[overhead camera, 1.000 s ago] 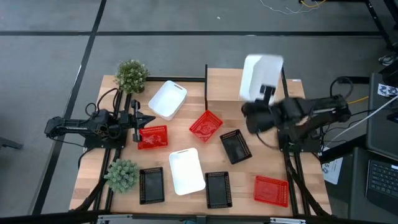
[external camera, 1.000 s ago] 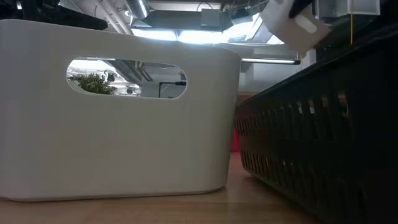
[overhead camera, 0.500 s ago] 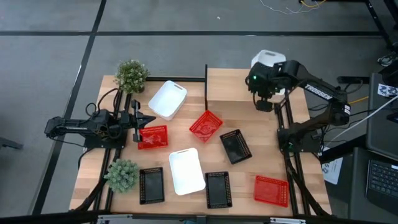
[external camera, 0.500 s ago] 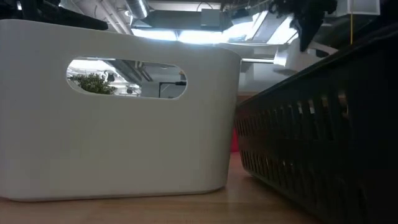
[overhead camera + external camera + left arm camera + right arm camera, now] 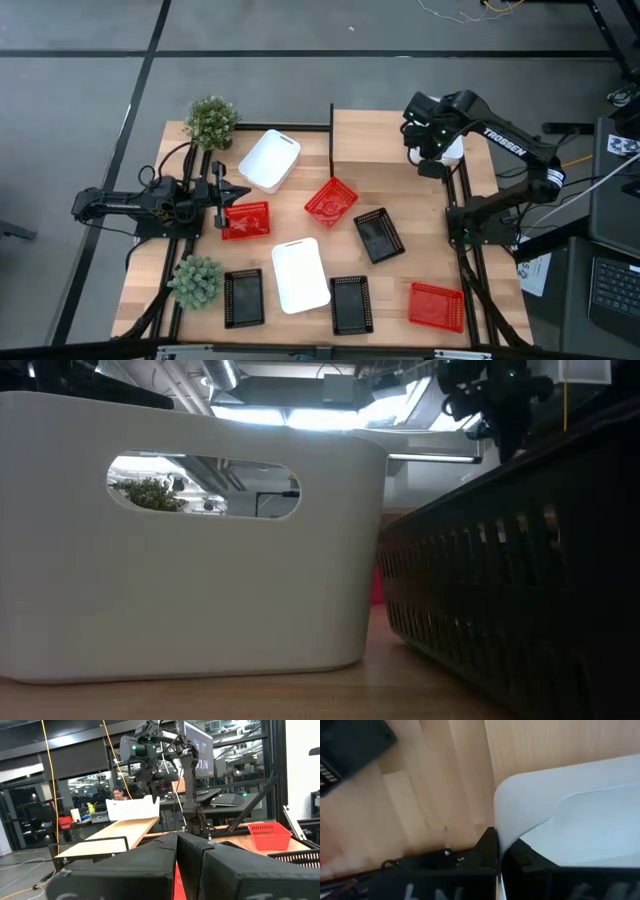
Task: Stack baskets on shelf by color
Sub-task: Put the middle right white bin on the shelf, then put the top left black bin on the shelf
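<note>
The shelf (image 5: pixel 375 135) stands at the table's far side, right of centre. A white basket (image 5: pixel 453 150) sits on the shelf's right end, mostly hidden under my right arm; the left wrist view shows the white basket (image 5: pixel 132 809) upright on the board. My right gripper (image 5: pixel 501 845) is shut on it. My left gripper (image 5: pixel 228 193) waits shut at the table's left, beside a red basket (image 5: pixel 245 220). Other white, red and black baskets lie spread over the tabletop. My right gripper pinches the white basket's wall near a rounded corner of its rim (image 5: pixel 501 815), one finger (image 5: pixel 489 845) outside and one finger (image 5: pixel 520 851) inside. The fingers come from above, pointing down. The basket stands upright with its base on the shelf board (image 5: pixel 535 745).
On the tabletop lie two white baskets (image 5: pixel 270 160) (image 5: pixel 300 275), red ones (image 5: pixel 330 200) (image 5: pixel 436 305) and black ones (image 5: pixel 378 235) (image 5: pixel 243 297) (image 5: pixel 351 303). Two potted plants (image 5: pixel 211 120) (image 5: pixel 196 282) stand at the left. The shelf's left part is bare.
My right gripper has come down toward the shelf's right end, carrying the white basket. The basket, held high and tilted a second ago, now stands upright on the board, still in the gripper's hold.
</note>
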